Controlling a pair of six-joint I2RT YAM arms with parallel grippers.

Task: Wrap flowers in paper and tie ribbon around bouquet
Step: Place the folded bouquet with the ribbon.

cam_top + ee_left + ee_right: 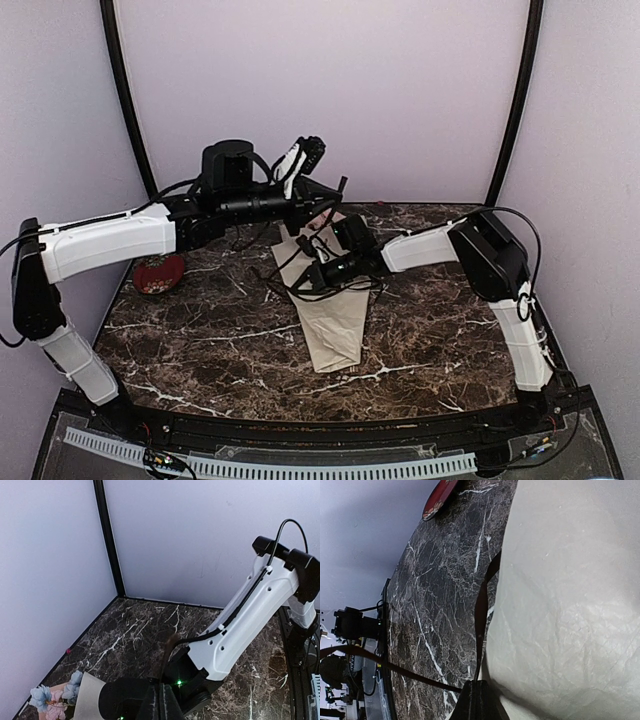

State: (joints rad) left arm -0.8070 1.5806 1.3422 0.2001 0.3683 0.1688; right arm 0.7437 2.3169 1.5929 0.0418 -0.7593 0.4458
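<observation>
Pinching the ribbon (480,605) at both ends over the bouquet (335,320).
The right gripper (477,702) is clamped tight on the dark strand beside the beige paper (570,605). The left gripper (161,705) is also closed, with ribbon rising from its tips. The bouquet lies mid-table (200,340), narrow end toward the arm bases.

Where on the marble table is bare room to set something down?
Bare table: near left, between the red plate and the bouquet; near right, between the bouquet and the right arm. Crowded: back centre, where the left arm and right arm meet over the bouquet.
</observation>
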